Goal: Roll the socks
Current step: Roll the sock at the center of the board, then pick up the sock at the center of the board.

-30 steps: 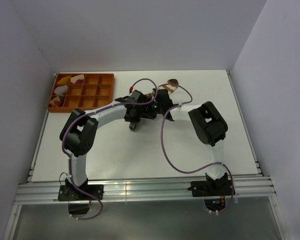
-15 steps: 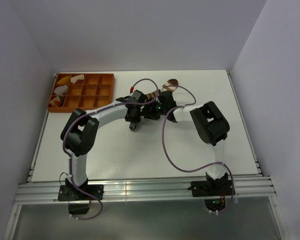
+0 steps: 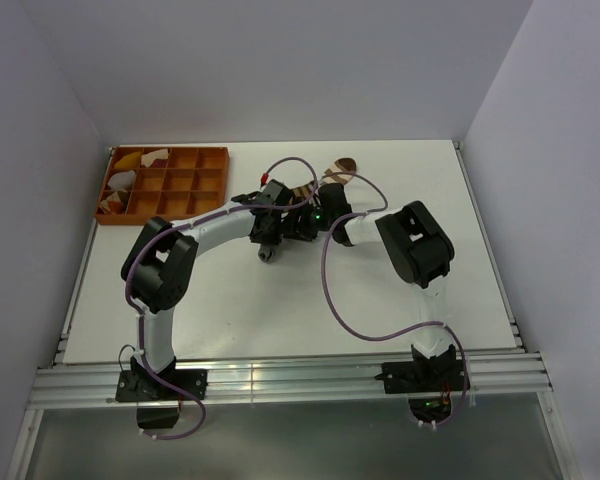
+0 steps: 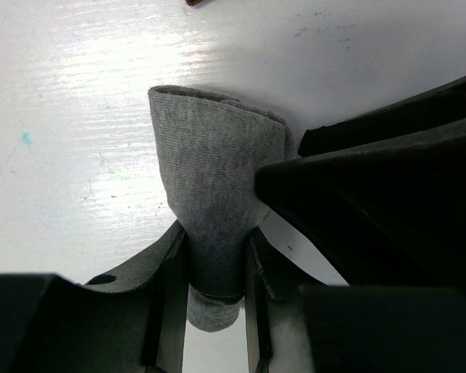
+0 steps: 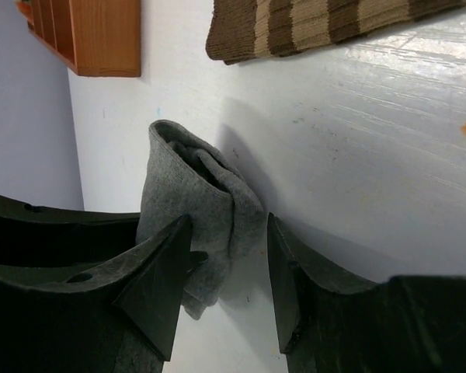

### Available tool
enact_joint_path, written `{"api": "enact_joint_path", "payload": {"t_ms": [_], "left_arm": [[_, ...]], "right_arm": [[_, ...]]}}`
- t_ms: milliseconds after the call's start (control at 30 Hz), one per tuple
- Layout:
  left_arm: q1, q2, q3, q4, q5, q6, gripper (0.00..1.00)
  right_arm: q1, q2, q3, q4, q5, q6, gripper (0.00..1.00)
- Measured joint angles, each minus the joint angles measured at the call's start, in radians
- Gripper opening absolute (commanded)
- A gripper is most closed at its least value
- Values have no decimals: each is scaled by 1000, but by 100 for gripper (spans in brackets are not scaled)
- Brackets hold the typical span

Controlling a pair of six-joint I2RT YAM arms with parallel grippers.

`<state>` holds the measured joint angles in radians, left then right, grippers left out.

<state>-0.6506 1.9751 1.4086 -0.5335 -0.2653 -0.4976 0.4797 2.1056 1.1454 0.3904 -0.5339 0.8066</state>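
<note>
While the left gripper (image 4: 215, 264) pinches the grey sock (image 4: 210, 171), the right gripper (image 5: 227, 272) stands spread around it; the striped brown sock (image 5: 326, 23) lies nearby.

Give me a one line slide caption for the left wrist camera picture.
Left gripper pinching the folded grey sock between its fingers, over the white table.

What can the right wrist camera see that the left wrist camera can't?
Only the right wrist view shows the brown striped sock lying at the top and a corner of the orange tray. Both views show the left pincer squeezing the grey sock between its fingers. Both views show that same folded grey sock and the white table under it.
</note>
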Motion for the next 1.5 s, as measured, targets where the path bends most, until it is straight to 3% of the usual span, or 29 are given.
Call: {"api": "enact_joint_path", "payload": {"t_ms": [133,233,367,600,667,700,733,867,1100,1333,1500], "left_arm": [[2,0,0,2,6,6,0],[2,0,0,4,10,7,0],[3,0,-2,6,13,8,0],[3,0,-2,6,15,7,2],[3,0,-2,6,16,6,14],[3,0,-2,7,16,5,29],[3,-1,-2,7,16,3,37],[3,-6,-12,23,36,-26,62],[36,-71,-81,66,140,-66,73],[161,-249,-241,211,300,-133,71],[236,-257,-294,297,401,-186,69]], "right_arm": [[1,23,14,20,-19,11,43],[2,37,16,41,-35,21,29],[2,42,16,62,-43,30,0],[2,43,16,66,-43,21,0],[2,43,16,64,-41,13,0],[2,43,16,63,-39,9,0],[2,43,16,62,-38,4,0],[2,42,16,56,-29,-16,0],[12,42,16,43,-24,-47,0],[13,41,16,42,-24,-66,0],[13,40,16,40,-21,-72,0]]}}
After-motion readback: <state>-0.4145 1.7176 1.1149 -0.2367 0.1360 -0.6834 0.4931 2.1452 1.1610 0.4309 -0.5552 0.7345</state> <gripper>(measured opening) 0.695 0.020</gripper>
